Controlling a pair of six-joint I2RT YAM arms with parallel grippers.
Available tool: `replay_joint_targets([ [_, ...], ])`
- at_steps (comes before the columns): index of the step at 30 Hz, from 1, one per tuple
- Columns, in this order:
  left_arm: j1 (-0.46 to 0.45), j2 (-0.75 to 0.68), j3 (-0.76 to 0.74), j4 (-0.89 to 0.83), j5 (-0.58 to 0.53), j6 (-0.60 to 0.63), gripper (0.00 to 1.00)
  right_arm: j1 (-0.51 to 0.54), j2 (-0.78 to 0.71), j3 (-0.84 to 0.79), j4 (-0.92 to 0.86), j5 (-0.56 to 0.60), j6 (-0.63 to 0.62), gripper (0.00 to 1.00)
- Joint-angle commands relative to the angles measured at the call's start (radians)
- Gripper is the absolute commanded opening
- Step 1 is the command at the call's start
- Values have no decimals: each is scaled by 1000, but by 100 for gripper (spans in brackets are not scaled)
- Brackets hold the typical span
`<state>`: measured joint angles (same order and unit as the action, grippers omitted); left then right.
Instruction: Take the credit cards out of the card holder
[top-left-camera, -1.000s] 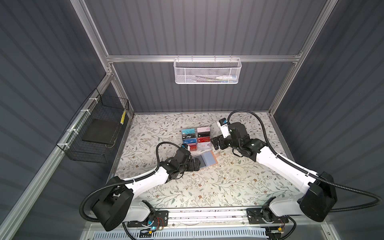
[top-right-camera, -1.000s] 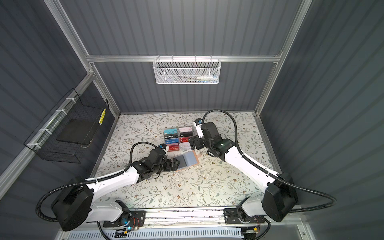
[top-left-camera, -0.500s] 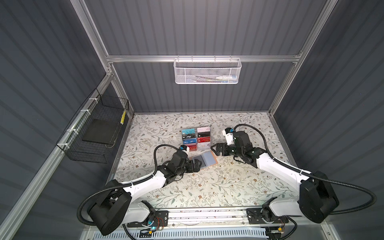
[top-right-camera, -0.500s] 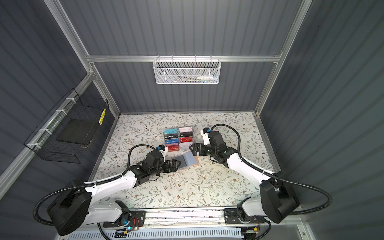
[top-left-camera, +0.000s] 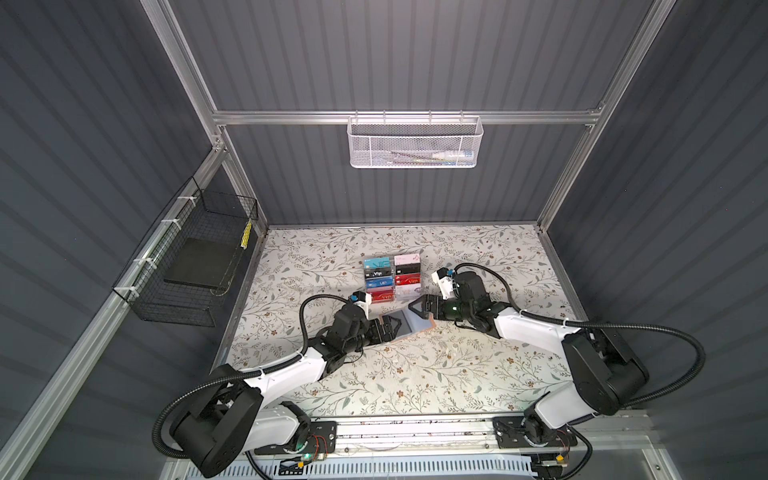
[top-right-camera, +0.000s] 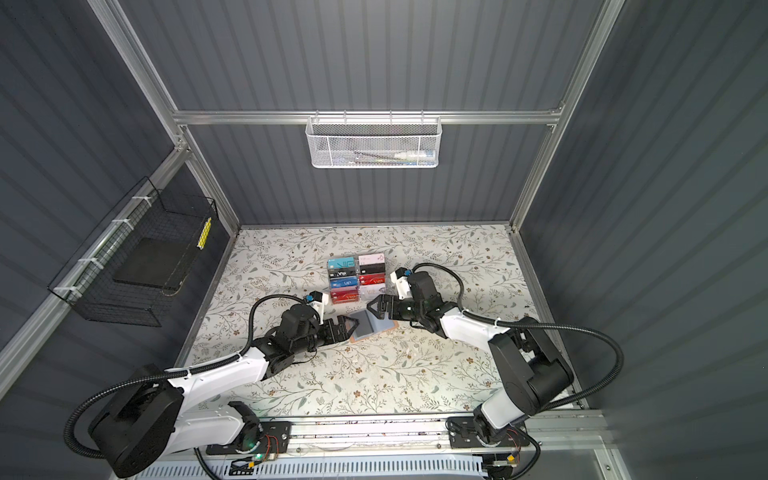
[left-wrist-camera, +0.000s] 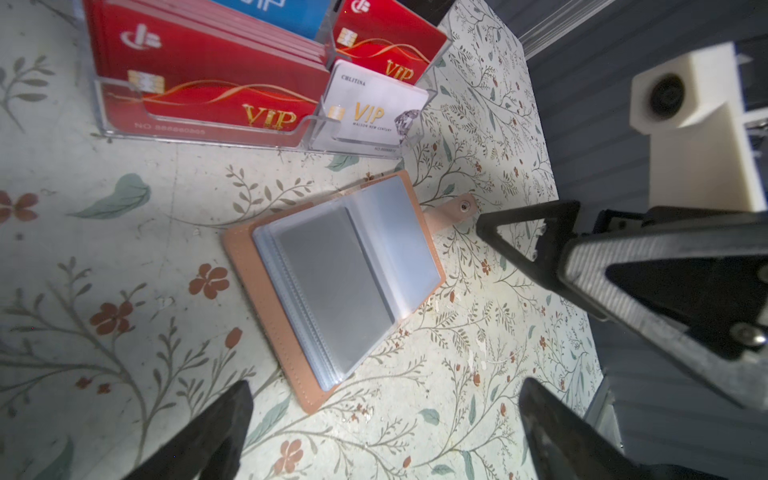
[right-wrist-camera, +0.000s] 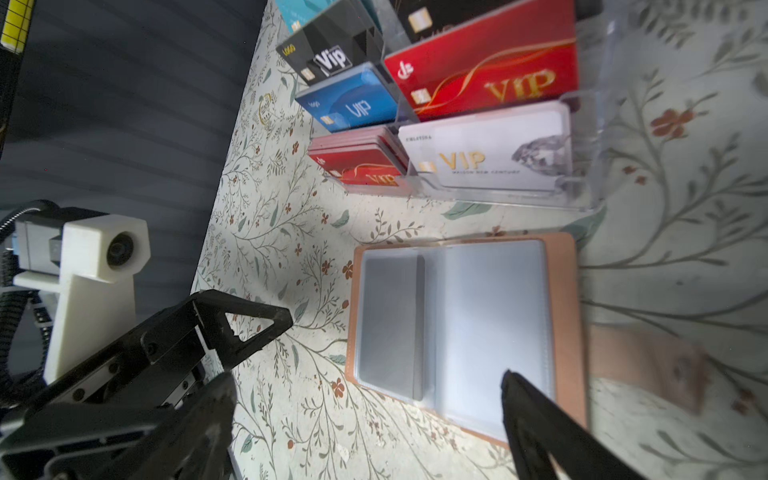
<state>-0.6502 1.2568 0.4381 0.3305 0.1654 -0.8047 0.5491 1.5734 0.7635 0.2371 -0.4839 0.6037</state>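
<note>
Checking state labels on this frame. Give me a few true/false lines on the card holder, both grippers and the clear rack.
1. The card holder lies open on the table. True.
2. The left gripper is shut on a card. False: its jaws are open and hold nothing.
3. The right gripper is open. True.
4. The clear rack is empty. False: it holds credit cards, among them red, blue, black and white ones.
5. The card holder lies between the two grippers. True, in both top views.
</note>
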Motion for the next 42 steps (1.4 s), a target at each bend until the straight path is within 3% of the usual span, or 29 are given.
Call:
replay_joint_targets([
  [1,37,-17,-48,79,76,-58,100,10,40,7,48,-51,33,99],
  [17,94,-73,-94,66,110,-70,100,69,212,51,105,-115,123,99],
  [28,130,-120,-108,31,107,-69,100,96,281,36,296,-221,278,99],
  [42,138,-45,-57,40,147,-49,100,59,128,8,156,-140,148,99],
])
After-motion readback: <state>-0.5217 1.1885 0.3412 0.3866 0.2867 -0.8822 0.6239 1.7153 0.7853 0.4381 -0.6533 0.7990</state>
